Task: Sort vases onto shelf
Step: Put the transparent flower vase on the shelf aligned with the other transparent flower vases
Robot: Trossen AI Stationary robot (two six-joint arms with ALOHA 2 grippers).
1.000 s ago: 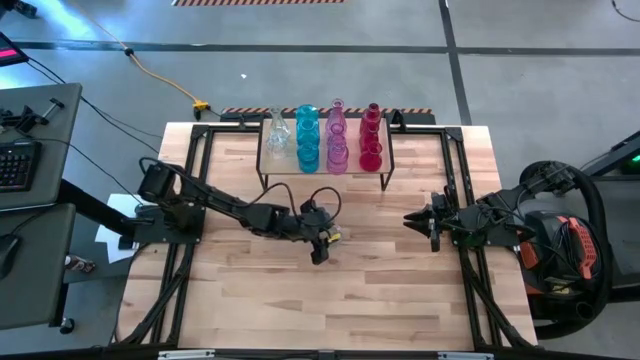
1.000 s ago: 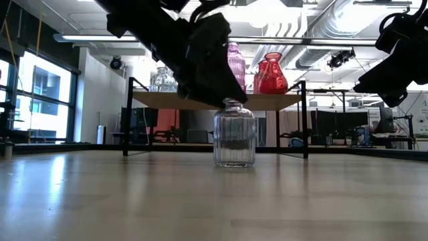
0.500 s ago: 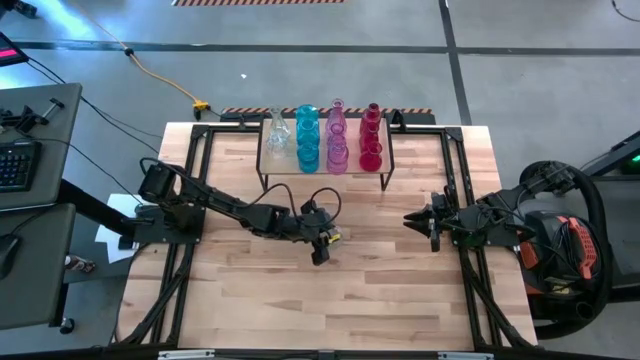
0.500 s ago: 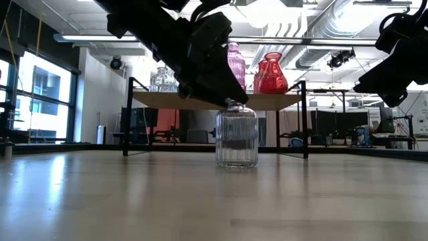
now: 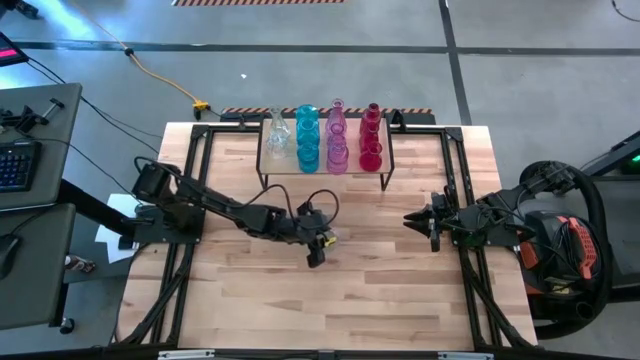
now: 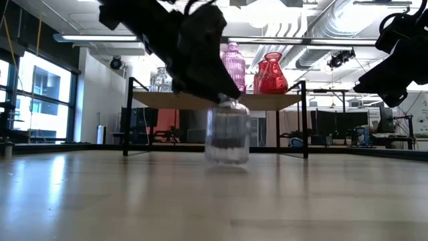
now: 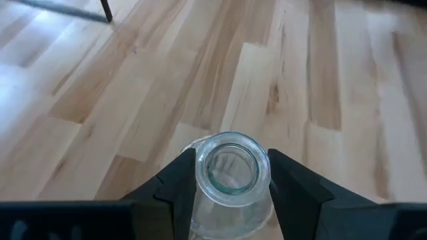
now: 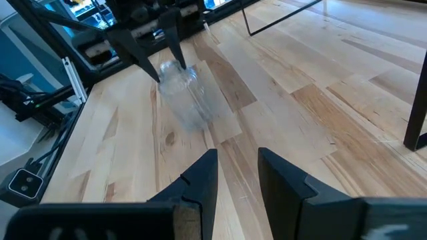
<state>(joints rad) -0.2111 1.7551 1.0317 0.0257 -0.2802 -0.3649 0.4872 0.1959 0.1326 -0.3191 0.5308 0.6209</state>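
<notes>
A clear ribbed glass vase (image 6: 227, 137) hangs just above the middle of the table, and my left gripper (image 7: 230, 160) is shut on it. On the shelf (image 5: 290, 165) at the table's far side stand clear (image 5: 277, 130), teal (image 5: 307, 135), pink (image 5: 337, 140) and red (image 5: 371, 140) vases. My right gripper (image 5: 410, 220) waits near the table's right side, a little open, with nothing between its fingers (image 8: 200, 180). My left gripper pinches the clear vase's neck just below the rim (image 7: 230, 193) between its two fingers, one on each side. The fingers come slanting down from the table's left. The vase hangs below them, mouth up, its base (image 6: 227, 162) just off the tabletop.
Bare tabletop (image 5: 380, 290) lies near and to the right of the held vase. The shelf's black legs (image 6: 305, 120) stand beyond it. Black frame rails (image 5: 190, 200) run along the table's left and right sides.
My left gripper has risen a little with the clear vase. The vase stood on the table a second ago; now its base is just off the wood, and it has shifted slightly toward the left arm's side.
</notes>
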